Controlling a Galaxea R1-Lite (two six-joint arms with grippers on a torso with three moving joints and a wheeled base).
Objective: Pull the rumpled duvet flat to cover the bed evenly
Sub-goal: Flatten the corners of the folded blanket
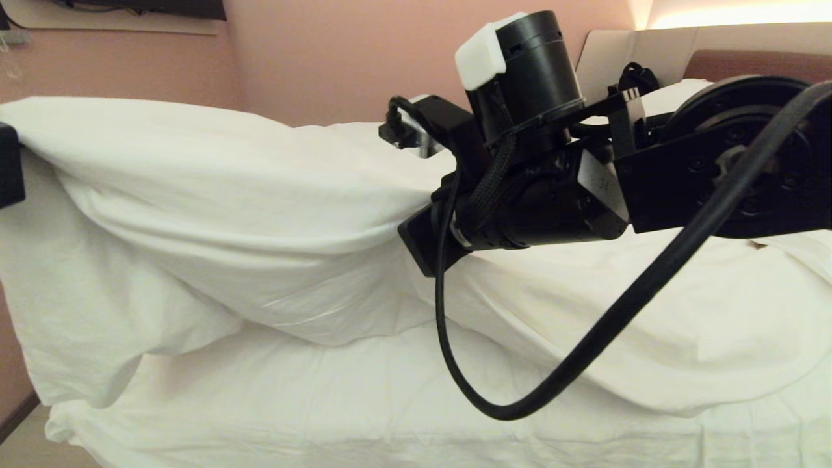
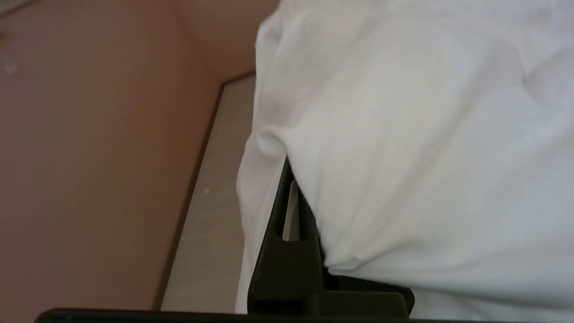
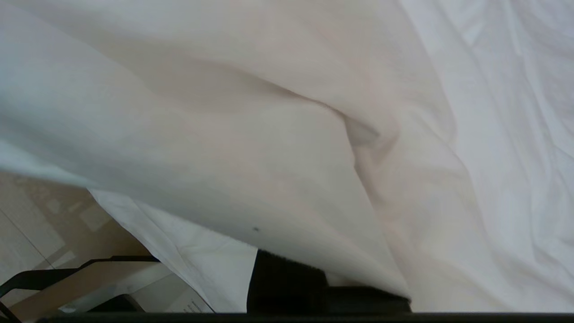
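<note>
Pink walls (image 1: 312, 58) back the bed (image 1: 364, 416), where the duvet (image 1: 214, 195) hangs lifted above the sheet. At far left, the left gripper (image 2: 287, 179) has its jaws clamped on the duvet's edge. Further right, the right gripper (image 1: 416, 244) has its jaws closed on a duvet fold, fabric hiding them.

open floor strip (image 2: 210, 215) between pink wall (image 2: 89, 157) and hanging duvet (image 2: 403, 157), right arm (image 1: 585, 188) across the bed's middle
</note>
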